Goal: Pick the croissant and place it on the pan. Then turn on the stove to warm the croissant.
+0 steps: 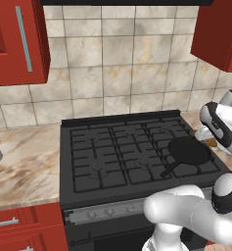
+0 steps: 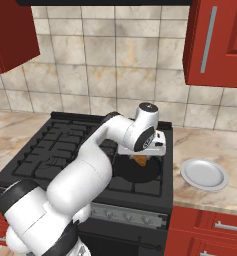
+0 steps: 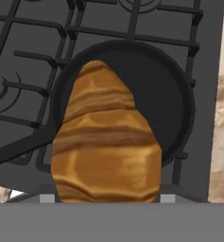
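My gripper (image 2: 140, 155) is shut on the croissant (image 3: 106, 146), a golden-orange pastry with brown ridges, and holds it just above the pan (image 3: 168, 106). In the right base view the croissant (image 2: 140, 160) hangs under the hand over the black pan (image 2: 138, 171) at the stove's front right. In the left base view the pan (image 1: 188, 152) sits on the right grates with its handle pointing front-left; a sliver of croissant (image 1: 211, 142) shows by the hand. The stove (image 1: 112, 152) has a silver knob strip (image 1: 100, 213) along its front.
A white round plate (image 2: 205, 174) lies on the marble counter (image 2: 215, 145) right of the stove. More marble counter (image 1: 24, 162) extends to the left. Red wall cabinets (image 2: 217, 40) hang above both sides. My own arm (image 2: 85, 170) crosses the stove's front.
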### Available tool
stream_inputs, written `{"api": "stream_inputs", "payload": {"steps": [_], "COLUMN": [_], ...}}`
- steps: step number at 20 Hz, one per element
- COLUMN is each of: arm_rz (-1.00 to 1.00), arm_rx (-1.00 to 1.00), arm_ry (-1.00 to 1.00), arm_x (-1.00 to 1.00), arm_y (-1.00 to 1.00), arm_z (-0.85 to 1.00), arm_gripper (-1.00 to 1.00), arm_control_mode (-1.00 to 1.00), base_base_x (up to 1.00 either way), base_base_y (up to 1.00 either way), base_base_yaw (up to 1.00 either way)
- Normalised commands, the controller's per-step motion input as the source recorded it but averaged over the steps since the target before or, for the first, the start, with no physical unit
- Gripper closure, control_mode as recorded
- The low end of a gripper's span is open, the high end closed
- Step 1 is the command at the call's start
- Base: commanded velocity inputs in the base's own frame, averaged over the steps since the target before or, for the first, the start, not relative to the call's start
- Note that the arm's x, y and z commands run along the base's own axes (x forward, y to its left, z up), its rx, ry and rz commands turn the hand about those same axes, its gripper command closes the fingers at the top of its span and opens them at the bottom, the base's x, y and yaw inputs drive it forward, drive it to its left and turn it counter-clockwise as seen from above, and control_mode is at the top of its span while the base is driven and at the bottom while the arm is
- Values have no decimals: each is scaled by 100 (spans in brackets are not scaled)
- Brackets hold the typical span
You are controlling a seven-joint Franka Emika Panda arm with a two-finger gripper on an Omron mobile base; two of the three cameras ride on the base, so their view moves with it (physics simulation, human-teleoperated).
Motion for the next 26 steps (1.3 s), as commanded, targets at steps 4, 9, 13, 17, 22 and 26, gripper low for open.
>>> {"api": "stream_inputs", "payload": {"steps": [4,9,13,17,22,26], "arm_rz": [0,0,0,0,0,0], "arm_rx": [-2,0,0,0,0,0], "arm_ry": [0,0,0,0,0,0], "arm_x": [0,6,11,12,10,16], "arm_y": [4,0,0,1,0,0], "arm_z": [-11,-11,-3,-7,-15,-19], "arm_gripper": [100,100,100,100,100,100], "arm_control_mode": [-100,-100,-100,-100,-100,-100], "base_base_x": [0,0,0,0,0,0], "base_base_y": [0,0,0,0,0,0], "base_base_yaw": [0,0,0,0,0,0]}}
